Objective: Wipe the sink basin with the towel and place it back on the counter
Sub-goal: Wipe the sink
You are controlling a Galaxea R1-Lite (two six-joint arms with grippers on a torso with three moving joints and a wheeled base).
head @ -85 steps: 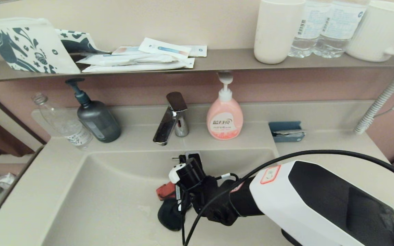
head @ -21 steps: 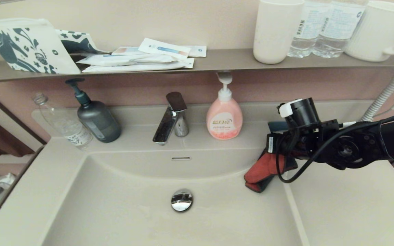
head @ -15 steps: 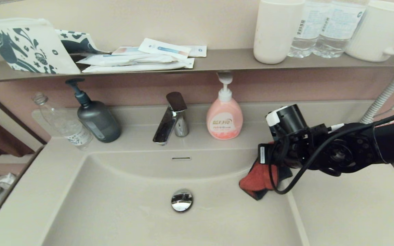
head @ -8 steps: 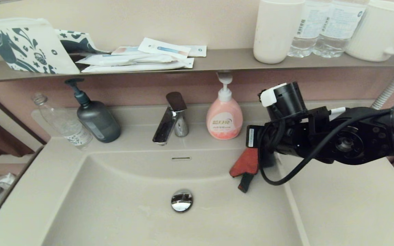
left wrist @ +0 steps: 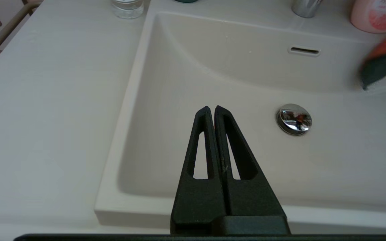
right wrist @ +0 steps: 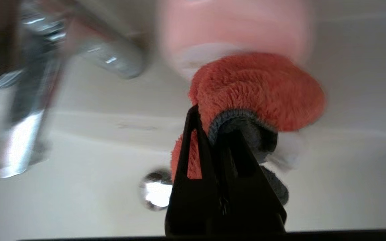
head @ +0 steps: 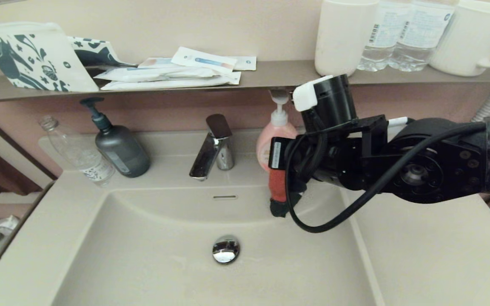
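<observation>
Step in hand, as you can judge it: carrying, not wiping. The sink basin (head: 143, 255) lies bare, and the towel (head: 277, 189) hangs clear of it, above the back right corner, in front of the pink soap bottle (head: 266, 144).

The bench (head: 432, 255) to the right of the basin is where the towel belongs. Your next move calls for swinging the arm right, lowering until the cloth rests flat, then releasing, while keeping clear of the soap bottle and the tap (head: 211, 148).

Right gripper (right wrist: 219, 134): clamped on the towel, red face outward, grey edge pinched.

Left gripper (left wrist: 211, 108): fingers together, holding nothing, parked over the basin's front left.

Views: the right wrist view alone shows the pinch on the cloth. The left wrist view shows the drain plug (left wrist: 294, 119) and overflow slot (left wrist: 304, 51) unobstructed, with the towel only at the edge.
</observation>
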